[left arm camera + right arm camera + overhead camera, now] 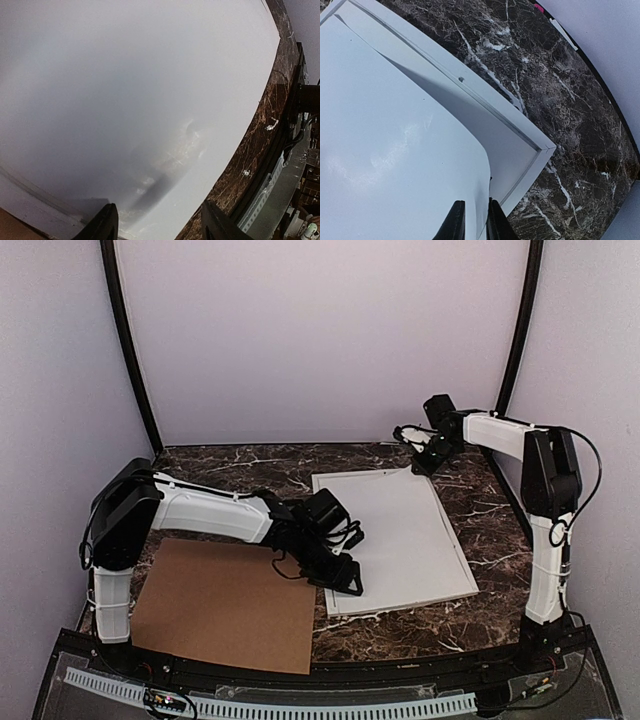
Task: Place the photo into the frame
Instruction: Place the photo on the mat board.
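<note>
Right gripper (pixel 476 205): at the photo's 1 o'clock corner, fingers barely parted about its edge; whether it is clamped or released cannot be told.
Left gripper (pixel 159 212): fingers spread, nothing between them, over the 7 o'clock corner.
Photo (pixel 400 530): laid white side up inside the frame (pixel 402 603), far corner bowed upward; judged light, floppy and slick, best pinched at an edge.
Cardboard sheet (pixel 225 605): at 8 o'clock, apart; judged no obstruction.

Top view: even, diffuse light from above, with soft, weak shadows. Left wrist view: the white surface (pixel 125 75) is out of focus and carries a hazy grey reflection; lens distortion bows the table (pixel 260 145) edge. Right wrist view: sharp, with faint glare on the lifted white sheet (pixel 395 160), whose shadow crosses the frame (pixel 485 100).
</note>
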`<action>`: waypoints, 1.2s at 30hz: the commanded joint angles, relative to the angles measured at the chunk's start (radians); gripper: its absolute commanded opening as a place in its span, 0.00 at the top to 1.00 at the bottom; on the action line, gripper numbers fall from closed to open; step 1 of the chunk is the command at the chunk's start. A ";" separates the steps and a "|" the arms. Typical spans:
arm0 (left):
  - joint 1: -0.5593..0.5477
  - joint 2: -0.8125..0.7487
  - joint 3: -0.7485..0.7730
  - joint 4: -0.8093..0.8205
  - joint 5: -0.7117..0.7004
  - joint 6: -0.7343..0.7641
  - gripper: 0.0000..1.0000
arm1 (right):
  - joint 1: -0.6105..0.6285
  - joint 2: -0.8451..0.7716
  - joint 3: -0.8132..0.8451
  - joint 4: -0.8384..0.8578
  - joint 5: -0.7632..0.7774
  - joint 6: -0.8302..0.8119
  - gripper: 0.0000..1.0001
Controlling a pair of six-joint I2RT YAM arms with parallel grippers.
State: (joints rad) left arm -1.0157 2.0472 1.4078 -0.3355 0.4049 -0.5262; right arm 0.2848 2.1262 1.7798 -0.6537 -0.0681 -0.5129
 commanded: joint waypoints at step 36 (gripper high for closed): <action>0.025 0.078 0.157 -0.053 -0.117 0.040 0.37 | -0.010 0.153 0.140 0.124 0.053 0.089 0.86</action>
State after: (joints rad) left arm -0.9993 2.1197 1.5387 -0.3756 0.2958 -0.5007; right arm 0.2806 2.2608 1.8893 -0.5648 -0.0284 -0.4316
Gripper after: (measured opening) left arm 0.622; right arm 0.143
